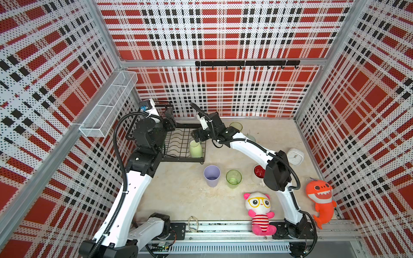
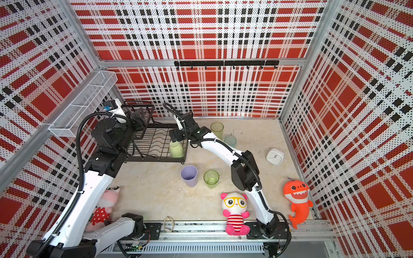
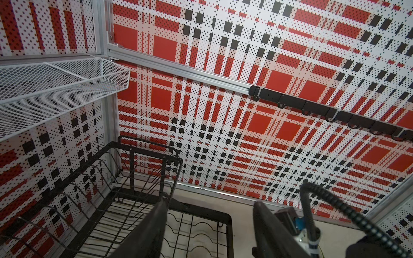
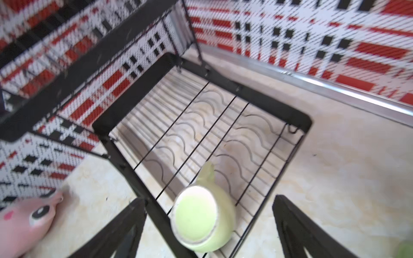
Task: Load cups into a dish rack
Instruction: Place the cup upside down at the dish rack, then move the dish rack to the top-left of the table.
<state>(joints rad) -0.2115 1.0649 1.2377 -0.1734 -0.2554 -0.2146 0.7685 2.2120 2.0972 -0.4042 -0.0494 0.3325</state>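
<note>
A pale green mug (image 1: 196,149) (image 2: 176,149) (image 4: 202,220) stands in the near right corner of the black dish rack (image 1: 178,143) (image 2: 154,143) (image 4: 245,96) (image 3: 89,178), on its lower tray. My right gripper (image 1: 196,138) (image 2: 173,137) (image 4: 207,200) hangs just above it, open, jaws wide of the mug. My left gripper (image 1: 169,116) (image 2: 139,114) (image 3: 210,202) is open and empty by the raised upper basket. On the table stand a lavender cup (image 1: 211,175), a bright green tumbler (image 1: 233,178), a red-lined white mug (image 1: 258,171), an olive tumbler (image 2: 216,129) and a teal tumbler (image 2: 230,140).
A white clock (image 1: 295,156) sits at the right. Along the front lie a panda plush (image 1: 259,212), an orange shark plush (image 1: 320,198) and a pink plush (image 2: 105,205). A white mesh basket (image 1: 107,107) hangs on the left wall; a hook rail (image 1: 245,63) crosses the back wall.
</note>
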